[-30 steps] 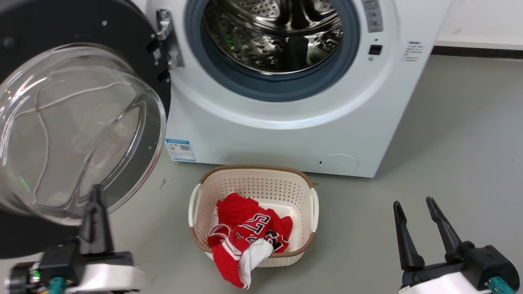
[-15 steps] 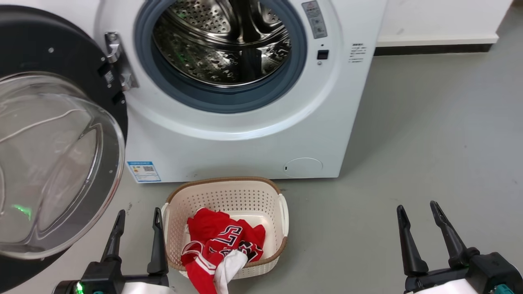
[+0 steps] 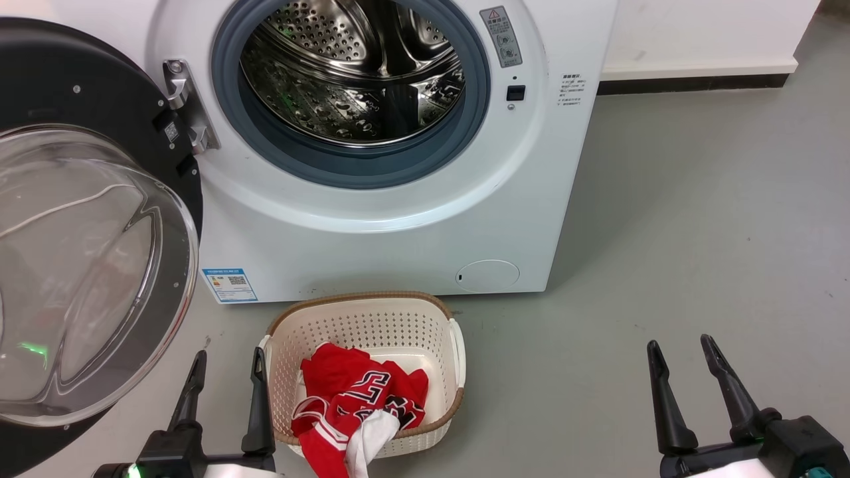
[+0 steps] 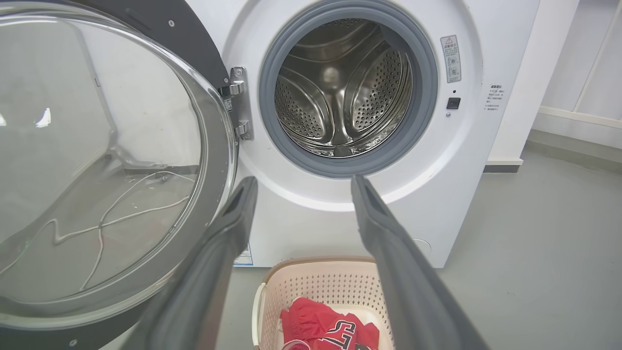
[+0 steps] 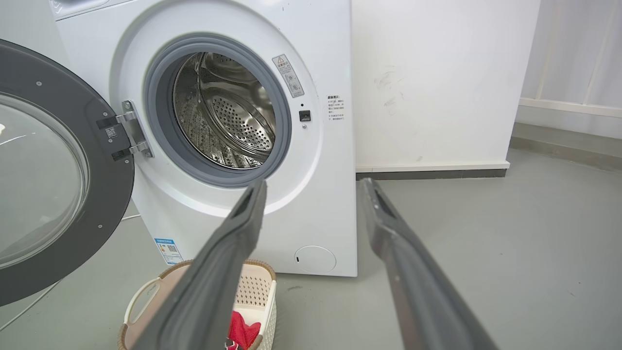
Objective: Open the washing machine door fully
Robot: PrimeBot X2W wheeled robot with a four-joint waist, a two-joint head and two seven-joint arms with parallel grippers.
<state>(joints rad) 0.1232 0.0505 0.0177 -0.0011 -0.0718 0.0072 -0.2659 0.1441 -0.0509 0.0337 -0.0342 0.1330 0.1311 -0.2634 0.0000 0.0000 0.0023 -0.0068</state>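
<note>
The white washing machine (image 3: 372, 239) (image 4: 461, 160) (image 5: 320, 204) stands ahead with its steel drum mouth exposed. Its door (image 3: 86, 265) (image 4: 102, 160) (image 5: 43, 180), a black disc with a bulging clear glass bowl, is swung wide out to the left on its metal hinge (image 3: 182, 103). My left gripper (image 3: 227, 358) (image 4: 301, 182) is open at the lower left, just right of the door's lower rim and apart from it, holding nothing. At the lower right my right gripper (image 3: 680, 345) (image 5: 313, 182) stands open over bare floor, far from the door.
A cream laundry basket (image 3: 425, 312) (image 4: 272, 291) (image 5: 141, 296) with a red and white garment (image 3: 358, 392) sits on the grey floor right in front of the machine, beside my left fingers. A white wall with a dark skirting (image 3: 690, 83) runs behind on the right.
The head camera has shifted, so the machine sits further left and lower in the picture. My left gripper dropped from in front of the door's glass bowl to the floor side, fingers spread apart.
</note>
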